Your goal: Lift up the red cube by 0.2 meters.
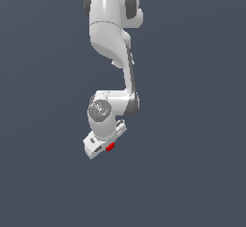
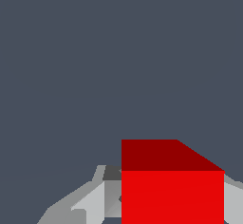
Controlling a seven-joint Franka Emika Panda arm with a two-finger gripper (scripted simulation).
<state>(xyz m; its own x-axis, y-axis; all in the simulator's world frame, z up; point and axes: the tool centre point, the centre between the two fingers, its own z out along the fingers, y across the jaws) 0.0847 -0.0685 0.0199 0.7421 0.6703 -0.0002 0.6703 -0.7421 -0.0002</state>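
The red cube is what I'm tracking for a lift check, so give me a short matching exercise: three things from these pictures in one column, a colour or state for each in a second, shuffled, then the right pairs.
Things:
1. red cube
2. gripper
3. background

Colour or state:
A. plain dark grey-blue, nothing marked on it
B. white, at the arm's lower end in the exterior view
C. bright red, between the grey fingers in the wrist view

Pairs: 1-C, 2-B, 3-A

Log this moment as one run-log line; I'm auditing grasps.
arm: bent low | hand: closed on red cube | cube: between fingers, close to wrist camera | lift height: cannot tell
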